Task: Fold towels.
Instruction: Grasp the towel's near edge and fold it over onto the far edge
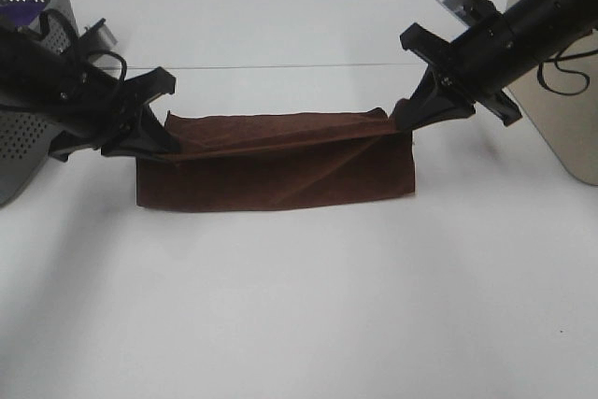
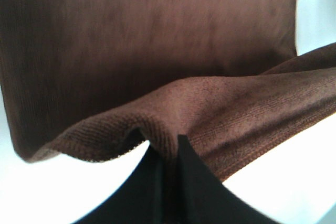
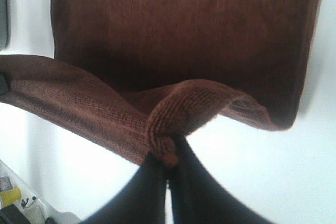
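Clamping down with the left gripper (image 1: 164,144), jaws closed to almost nothing on a fold of the brown towel (image 1: 280,175) at its left end, and clamping likewise with the right gripper (image 1: 404,121) on the towel's far right corner, fingers squeezed together with cloth bunched between them. Holding both pinched ends lifted well off the white table (image 1: 299,315), so stretching the upper layer taut between the two arms in a slanting ridge, while leaving the lower layer lying flat on the table as a long rectangle, near the middle and slightly toward the back. Showing, in the left wrist view, the black fingertips (image 2: 191,171) of the left gripper (image 2: 164,148) nipping a rolled hem of the towel (image 2: 157,51), with the flat layer spreading beyond; showing, in the right wrist view, the right gripper (image 3: 169,156) biting a curled lip of the towel (image 3: 178,30) in the same way. Working between a grey perforated object (image 1: 19,151) at the left edge and a beige box (image 1: 575,147) at the right edge, both well apart from the cloth
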### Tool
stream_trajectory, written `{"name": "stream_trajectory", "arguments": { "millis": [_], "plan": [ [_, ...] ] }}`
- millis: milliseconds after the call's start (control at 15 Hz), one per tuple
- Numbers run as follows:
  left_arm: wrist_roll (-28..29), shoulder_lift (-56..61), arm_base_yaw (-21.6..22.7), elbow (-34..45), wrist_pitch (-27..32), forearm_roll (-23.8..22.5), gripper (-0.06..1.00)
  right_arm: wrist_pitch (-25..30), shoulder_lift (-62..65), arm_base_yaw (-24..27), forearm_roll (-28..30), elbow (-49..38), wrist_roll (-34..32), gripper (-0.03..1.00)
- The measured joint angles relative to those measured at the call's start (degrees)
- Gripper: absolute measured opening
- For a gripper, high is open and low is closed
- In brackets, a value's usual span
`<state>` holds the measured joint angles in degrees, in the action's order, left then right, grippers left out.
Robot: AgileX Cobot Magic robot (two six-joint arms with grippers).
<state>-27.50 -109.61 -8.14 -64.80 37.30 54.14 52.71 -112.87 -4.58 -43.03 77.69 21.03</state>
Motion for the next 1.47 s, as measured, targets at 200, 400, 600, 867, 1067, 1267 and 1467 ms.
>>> {"name": "stream_trajectory", "arguments": {
  "millis": [200, 400, 600, 867, 1067, 1267, 1467],
  "plan": [
    [0.17, -1.83, 0.0, -6.07, -4.01, -0.92, 0.02, 1.55, -5.84, 0.0, 0.74, 10.2, -0.23, 0.02],
    [0.17, -7.16, 0.0, -12.43, -6.65, -2.18, 0.02, 1.83, -12.55, 0.0, 0.97, 18.96, -0.29, 0.02],
    [0.17, -13.06, 0.0, -18.33, -7.1, -4.07, 0.02, 1.6, -18.28, 0.0, 1.43, 24.58, -0.29, 0.02],
    [0.17, -17.59, -0.06, -20.8, -8.31, -4.93, 0.02, -1.6, -22.46, -0.11, 0.97, 25.78, -0.23, 0.02],
    [0.17, -18.85, -0.29, -20.86, -10.54, -5.96, 0.04, -3.72, -23.2, -0.29, 1.55, 25.78, 0.0, 0.04],
    [0.17, -18.96, 0.29, -20.86, -12.55, -7.1, 0.18, -4.93, -23.26, 0.29, 4.3, 25.78, 0.0, 0.13],
    [0.17, -18.96, 0.46, -20.86, -11.86, -7.16, 0.59, -4.81, -23.26, 0.69, 4.98, 25.78, 0.0, 0.5]
  ]
}}
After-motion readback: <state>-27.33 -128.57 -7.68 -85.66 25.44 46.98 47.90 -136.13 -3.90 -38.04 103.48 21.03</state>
